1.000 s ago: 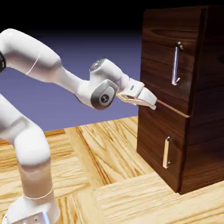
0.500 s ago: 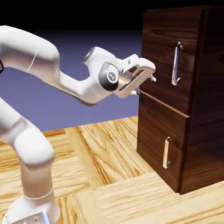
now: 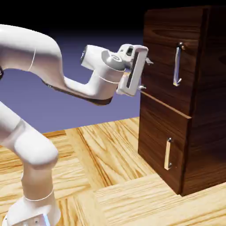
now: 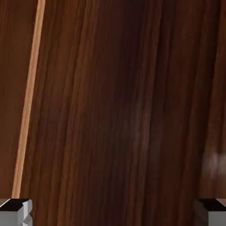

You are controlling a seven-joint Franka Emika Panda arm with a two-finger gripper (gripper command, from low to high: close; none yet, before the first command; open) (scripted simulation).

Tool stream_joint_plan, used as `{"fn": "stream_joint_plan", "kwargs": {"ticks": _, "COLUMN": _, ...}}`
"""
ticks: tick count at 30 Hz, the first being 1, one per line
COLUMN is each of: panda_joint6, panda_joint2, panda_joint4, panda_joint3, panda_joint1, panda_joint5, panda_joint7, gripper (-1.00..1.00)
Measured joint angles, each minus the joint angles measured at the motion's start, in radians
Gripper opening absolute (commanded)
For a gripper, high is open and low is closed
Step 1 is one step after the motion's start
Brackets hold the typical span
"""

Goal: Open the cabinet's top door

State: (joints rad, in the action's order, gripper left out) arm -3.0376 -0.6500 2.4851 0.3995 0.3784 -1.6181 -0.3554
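Silvery two-finger gripper, fingers spread wide, sits mid-frame in the exterior view. Dark walnut-grain top door is shut, upper right.

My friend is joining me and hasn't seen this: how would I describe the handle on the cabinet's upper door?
Find the tall, boxy, dark-brown wood-grain cabinet, then its upper front panel, above the thin pale seam. On it stands a long, silvery metal bar handle. The lower panel's handle is shorter and pale cream.
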Motion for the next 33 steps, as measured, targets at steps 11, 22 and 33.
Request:
{"fn": "stream_joint_plan", "kwargs": {"ticks": 11, "panda_joint6": 0.0, "panda_joint2": -0.024, "panda_joint4": -0.096, "panda_joint3": 0.118, "panda_joint1": 0.108, "panda_joint5": -0.478, "panda_joint7": 0.114, "gripper": 1.0}}
{"fn": "stream_joint_plan", "kwargs": {"ticks": 22, "panda_joint6": 0.0, "panda_joint2": -0.047, "panda_joint4": -0.192, "panda_joint3": 0.236, "panda_joint1": 0.217, "panda_joint5": -0.957, "panda_joint7": 0.228, "gripper": 1.0}}
{"fn": "stream_joint_plan", "kwargs": {"ticks": 33, "panda_joint6": 0.016, "panda_joint2": 0.012, "panda_joint4": -0.329, "panda_joint3": 0.388, "panda_joint1": 0.388, "panda_joint5": -1.263, "panda_joint7": 0.261, "gripper": 1.0}}
